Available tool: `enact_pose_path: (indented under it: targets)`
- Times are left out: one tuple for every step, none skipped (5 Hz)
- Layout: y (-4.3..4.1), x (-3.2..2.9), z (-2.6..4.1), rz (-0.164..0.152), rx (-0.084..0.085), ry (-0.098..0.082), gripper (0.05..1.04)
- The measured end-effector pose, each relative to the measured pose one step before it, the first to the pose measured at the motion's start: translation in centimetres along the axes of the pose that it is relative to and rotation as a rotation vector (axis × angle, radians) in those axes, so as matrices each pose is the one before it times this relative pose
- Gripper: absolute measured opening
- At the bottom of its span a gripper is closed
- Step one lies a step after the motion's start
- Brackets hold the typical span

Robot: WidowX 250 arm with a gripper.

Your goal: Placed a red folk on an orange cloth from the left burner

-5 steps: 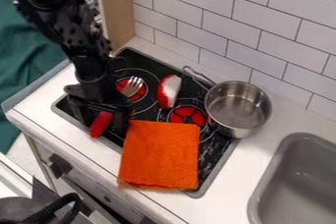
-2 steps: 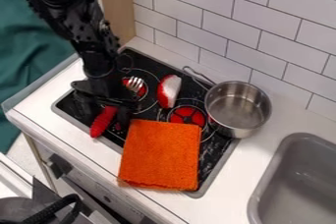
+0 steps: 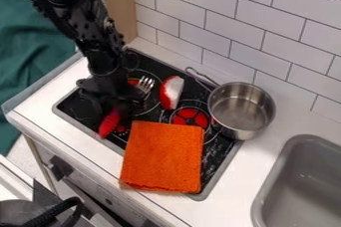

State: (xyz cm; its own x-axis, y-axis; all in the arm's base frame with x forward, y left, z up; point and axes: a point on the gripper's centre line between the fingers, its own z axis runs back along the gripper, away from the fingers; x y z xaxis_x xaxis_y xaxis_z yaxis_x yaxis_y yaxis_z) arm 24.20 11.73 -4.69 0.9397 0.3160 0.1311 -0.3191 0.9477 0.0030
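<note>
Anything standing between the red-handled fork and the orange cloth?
Nothing visible stands between the red-handled fork and the orange cloth; the tool is over the fork's middle, and the saucepan sits beyond the cloth.

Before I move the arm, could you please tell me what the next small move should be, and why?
I would raise the gripper slightly and check that the red fork comes up with it. The gripper covers the fork's middle, so the hold is hard to judge, and the orange cloth lies close by, so a little height should help clear its edge.
</note>
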Motion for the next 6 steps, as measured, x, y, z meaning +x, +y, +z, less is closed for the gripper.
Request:
enact_pose_path:
  targets:
    - [-0.057,-0.01,0.038,0.0024,-0.0036,0.0009,0.406]
    - [-0.15,0.024,0.222,0.0124,-0.0062,-0.0058,0.405]
    - [-0.771,0.683,2.851,0.037,-0.0144,-0.0697,0.405]
    - [-1.032,1.008,3.933,0.0829,-0.0262,-0.1039,0.403]
    - [-0.252,-1.21,1.908,0.0166,-0.0121,-0.0357,0.402]
    - [0.377,-2.781,1.402,-0.0181,0.0086,0.0092,0.402]
